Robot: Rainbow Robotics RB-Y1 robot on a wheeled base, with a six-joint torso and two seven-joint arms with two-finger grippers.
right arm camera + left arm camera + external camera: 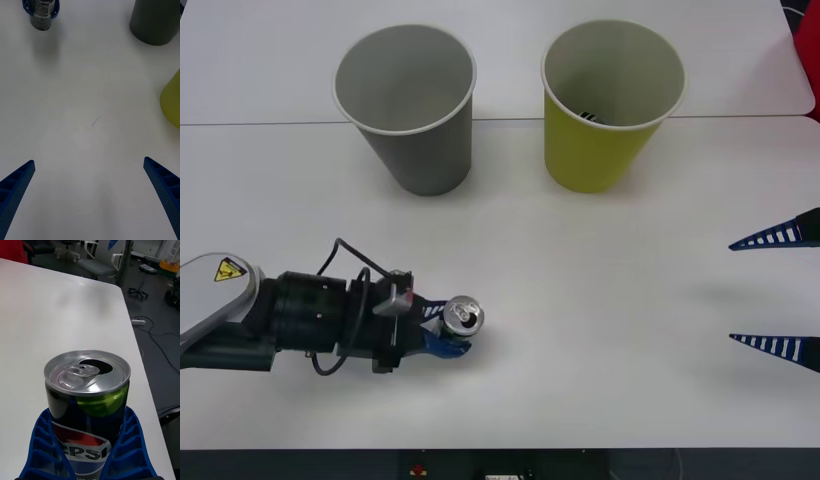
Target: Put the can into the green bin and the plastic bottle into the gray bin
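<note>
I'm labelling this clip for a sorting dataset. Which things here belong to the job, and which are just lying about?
Job:
- can, upright on the table, gripped by the left gripper
- green bin, something dark inside
- gray bin
- right gripper, open, waiting at the table's right side

Just there:
- white table
- office chairs on the floor beyond

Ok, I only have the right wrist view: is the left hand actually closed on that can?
Observer: Yes. The left hand has its blue fingers clamped on both sides of the upright Pepsi can.
Operator: My right hand is open, waiting. Is the can sealed?
Observer: No, its mouth is open under the pull tab.
Operator: Anything in the green bin?
Observer: Something small and dark lies at the bottom of the green bin.
</note>
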